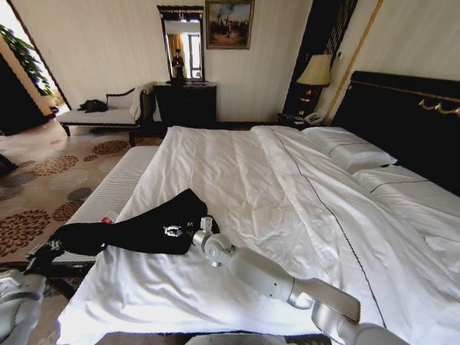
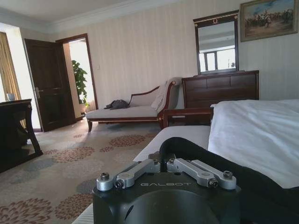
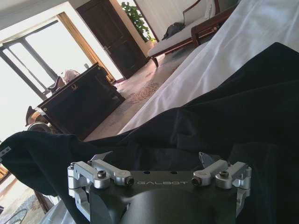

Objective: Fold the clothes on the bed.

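Clothes here are one black T-shirt [image 1: 136, 228], stretched in a long band across the near left corner of the bed [image 1: 237, 187], lying on the white duvet [image 1: 215, 280] and reaching out past the left edge. The left gripper [image 1: 44, 253] sits at the shirt's far left end, off the side of the bed, and the left wrist view shows its fingers [image 2: 140, 169] drawn together with dark cloth looping just beyond them, so it appears to pinch the shirt there. The right gripper [image 1: 175, 231] rests on the shirt's right part, near the middle of the dark band; in the right wrist view its fingers [image 3: 96, 170] stand spread wide, with black fabric lying between and beyond them. The right arm [image 1: 277, 280] runs back across the duvet toward the near right. Farther up the bed, on the right, lie white pillows [image 1: 352, 152] against the dark headboard [image 1: 402, 118]. To the left, a patterned carpet [image 1: 43, 180] covers the floor. At the far wall stand a pale chaise [image 1: 108, 113], a dark dresser [image 1: 185, 104] with a mirror [image 1: 182, 43] above it, and a lamp [image 1: 315, 72].
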Controlling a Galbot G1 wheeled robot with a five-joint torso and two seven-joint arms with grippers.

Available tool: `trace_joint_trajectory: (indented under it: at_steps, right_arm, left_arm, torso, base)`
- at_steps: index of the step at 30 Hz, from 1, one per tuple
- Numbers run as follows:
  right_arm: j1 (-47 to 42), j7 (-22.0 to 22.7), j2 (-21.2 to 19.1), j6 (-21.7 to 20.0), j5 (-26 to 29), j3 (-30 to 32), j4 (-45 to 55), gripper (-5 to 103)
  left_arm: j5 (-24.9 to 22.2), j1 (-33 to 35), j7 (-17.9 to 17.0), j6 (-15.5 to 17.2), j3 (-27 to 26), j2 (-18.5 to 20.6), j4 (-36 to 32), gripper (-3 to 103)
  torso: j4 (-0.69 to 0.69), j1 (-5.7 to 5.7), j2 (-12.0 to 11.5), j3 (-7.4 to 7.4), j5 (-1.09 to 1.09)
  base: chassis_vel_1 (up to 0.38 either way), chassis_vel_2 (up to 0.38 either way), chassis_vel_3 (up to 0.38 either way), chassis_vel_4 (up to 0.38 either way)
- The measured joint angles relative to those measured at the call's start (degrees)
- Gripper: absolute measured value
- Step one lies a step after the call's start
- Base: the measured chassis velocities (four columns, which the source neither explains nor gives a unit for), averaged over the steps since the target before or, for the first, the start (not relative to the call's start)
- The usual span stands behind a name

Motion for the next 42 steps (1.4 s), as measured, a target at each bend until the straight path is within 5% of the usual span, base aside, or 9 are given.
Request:
trace_joint_trajectory:
  at_steps: [6, 22, 42]
  right_arm:
    - [1.6, -4.3, 1.0, 0.5, -4.5, -0.8, -6.2, 100]
    - [2.8, -2.8, 1.2, 0.5, -5.6, -1.3, -7.8, 103]
    - [1.3, -2.2, 0.0, 0.2, -6.6, -1.8, -5.7, 30]
  left_arm:
    - [0.2, -0.2, 0.0, 0.0, 0.3, -0.2, 0.0, 1]
    - [0.4, -0.5, 0.0, -0.5, 0.7, -0.5, 0.2, 1]
    - [0.4, -0.4, 0.0, -0.5, 0.7, -0.6, 0.0, 1]
  torso:
    - [0.00, 0.00, 0.0, 0.00, -0.01]
    - [0.00, 0.00, 0.0, 0.00, 0.00]
    - [0.00, -0.01, 0.0, 0.00, 0.00]
  base:
    - [0.000, 0.000, 0.000, 0.000]
    - [0.000, 0.000, 0.000, 0.000]
    - [0.000, 0.000, 0.000, 0.000]
